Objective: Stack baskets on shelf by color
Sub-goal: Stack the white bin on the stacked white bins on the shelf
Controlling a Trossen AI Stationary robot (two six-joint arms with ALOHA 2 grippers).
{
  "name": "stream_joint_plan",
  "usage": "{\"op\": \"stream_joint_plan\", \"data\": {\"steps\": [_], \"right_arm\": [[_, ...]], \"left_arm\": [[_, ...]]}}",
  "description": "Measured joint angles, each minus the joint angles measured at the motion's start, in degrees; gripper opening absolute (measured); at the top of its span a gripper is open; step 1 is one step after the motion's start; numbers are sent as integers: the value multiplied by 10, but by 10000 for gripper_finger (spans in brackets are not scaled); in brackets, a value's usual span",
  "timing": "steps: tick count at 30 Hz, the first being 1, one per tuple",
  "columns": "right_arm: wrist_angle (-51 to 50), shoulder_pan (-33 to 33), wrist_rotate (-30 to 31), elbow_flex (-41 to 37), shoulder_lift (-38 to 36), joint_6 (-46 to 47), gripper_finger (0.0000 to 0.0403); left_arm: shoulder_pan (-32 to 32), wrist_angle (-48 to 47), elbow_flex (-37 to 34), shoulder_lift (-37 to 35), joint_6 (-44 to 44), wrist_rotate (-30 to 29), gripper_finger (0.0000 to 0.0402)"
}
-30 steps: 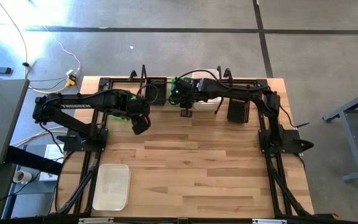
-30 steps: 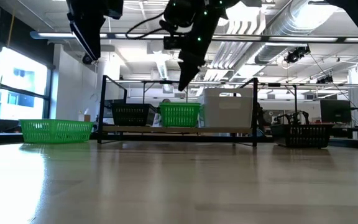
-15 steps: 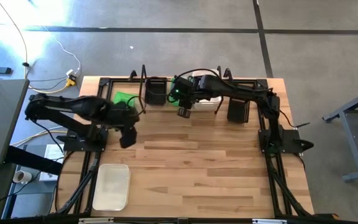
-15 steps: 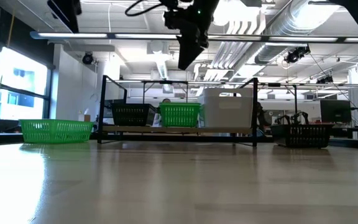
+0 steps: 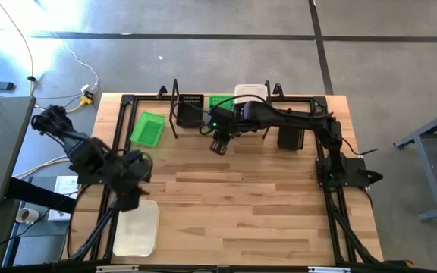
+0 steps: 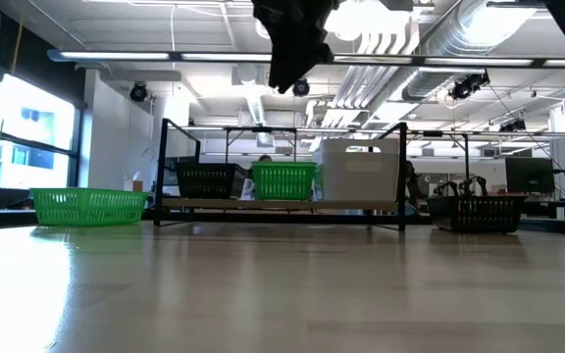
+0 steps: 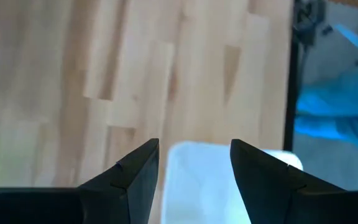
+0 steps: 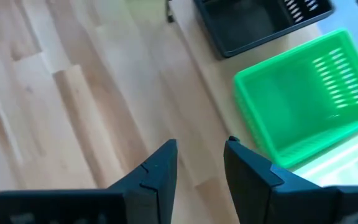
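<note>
The left gripper (image 5: 130,199) is positioned over the near-left table area, fingers partly open and empty, just above a white translucent plastic basket (image 5: 136,227). The right gripper (image 5: 218,145) is raised before the narrow light-wood shelf with black wire frame (image 6: 282,204), fingers parted, nothing held. A black mesh basket (image 6: 207,180), a bright green plastic basket (image 6: 283,181) and a white basket (image 6: 361,175) are seated on the shelf. A second green basket (image 5: 148,127) lies left of it; another black basket (image 6: 487,211) lies right.

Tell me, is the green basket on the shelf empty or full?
Empty. The right wrist view looks down into the green basket on the shelf and shows only its bare bottom.
</note>
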Motion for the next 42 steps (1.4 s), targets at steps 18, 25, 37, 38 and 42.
{"op": "stream_joint_plan", "data": {"steps": [18,25,37,38,42], "right_arm": [[0,64,-4,0,0,34,119],[0,80,-34,0,0,18,119],[2,96,-34,0,0,-5,119],[2,96,-34,0,0,-5,119],[3,96,-34,0,0,-5,119]], "left_arm": [[-238,26,0,81,-215,2,188],[-260,15,0,112,-478,8,188],[-245,-105,0,170,-791,70,188],[-242,-112,0,175,-798,82,188],[-225,-125,0,201,-802,115,188]]}}
